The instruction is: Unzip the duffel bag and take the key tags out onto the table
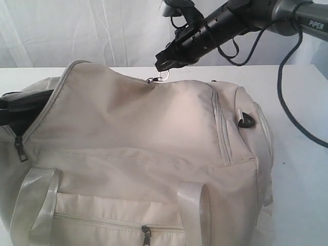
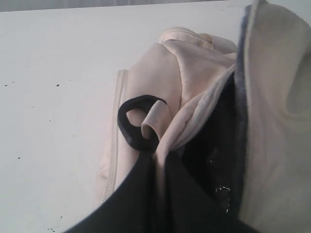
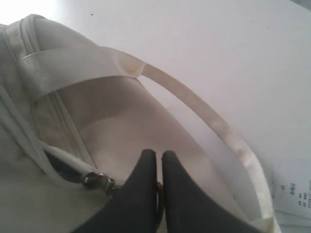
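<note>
At the top seam of the duffel bag (image 1: 154, 133), our right pincer (image 1: 162, 65) is pressed together on the zipper pull ring (image 1: 163, 77). Our left pincer (image 2: 158, 154) pinches the bag's open end. The bag covers the left and middle of the desk (image 1: 302, 154), near its far edge.

a white draped curtain (image 1: 77, 31) hangs behind the white table (image 1: 302, 195).

Exterior: close, slightly above duffel bag (image 1: 154, 133) side. Both wrist views: tight, sharing bag fabric.
</note>
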`<action>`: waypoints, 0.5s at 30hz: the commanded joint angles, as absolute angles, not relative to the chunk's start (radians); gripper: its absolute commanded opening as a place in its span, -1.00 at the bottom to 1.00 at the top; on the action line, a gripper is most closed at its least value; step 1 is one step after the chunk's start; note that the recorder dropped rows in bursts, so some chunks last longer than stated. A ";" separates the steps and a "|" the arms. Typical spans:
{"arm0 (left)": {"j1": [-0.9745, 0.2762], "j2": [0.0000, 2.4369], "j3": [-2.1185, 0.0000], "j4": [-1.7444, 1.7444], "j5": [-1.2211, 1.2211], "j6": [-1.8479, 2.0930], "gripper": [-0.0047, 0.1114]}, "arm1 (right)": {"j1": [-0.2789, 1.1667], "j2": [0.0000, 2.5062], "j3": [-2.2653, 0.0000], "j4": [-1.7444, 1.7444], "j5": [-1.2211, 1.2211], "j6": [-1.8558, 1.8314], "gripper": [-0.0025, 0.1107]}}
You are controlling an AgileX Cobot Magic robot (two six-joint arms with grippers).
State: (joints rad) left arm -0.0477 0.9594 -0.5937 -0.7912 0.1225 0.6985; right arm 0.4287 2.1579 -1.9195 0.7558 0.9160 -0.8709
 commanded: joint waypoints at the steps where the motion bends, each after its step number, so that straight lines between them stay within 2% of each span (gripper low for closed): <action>1: -0.040 0.943 -0.588 -0.801 0.081 0.692 -0.92 | 0.341 2.130 -1.919 0.680 0.902 -0.878 -0.96; 15: -0.040 0.943 -0.588 -0.801 0.081 0.692 -0.92 | 0.153 2.055 -1.919 0.682 1.139 -0.858 -0.96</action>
